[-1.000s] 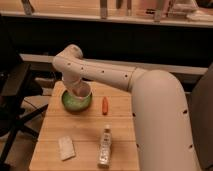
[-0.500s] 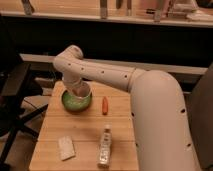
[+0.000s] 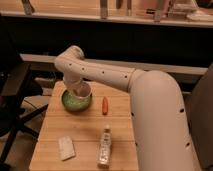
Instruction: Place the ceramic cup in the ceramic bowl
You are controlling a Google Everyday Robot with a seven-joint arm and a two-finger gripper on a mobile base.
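Note:
The ceramic bowl (image 3: 74, 102), green with a dark rim, sits at the far left of the wooden table (image 3: 85, 132). The ceramic cup (image 3: 83, 91), white with a tan inside, is over the bowl's right half, at or just inside its rim. My gripper (image 3: 76, 87) is at the end of the white arm, directly above the bowl and against the cup. The arm's wrist hides most of it.
An orange carrot-like object (image 3: 104, 105) lies right of the bowl. A clear plastic bottle with a white cap (image 3: 104, 145) lies near the front edge. A white sponge-like pad (image 3: 66, 147) lies front left. A dark chair (image 3: 12, 95) stands left of the table.

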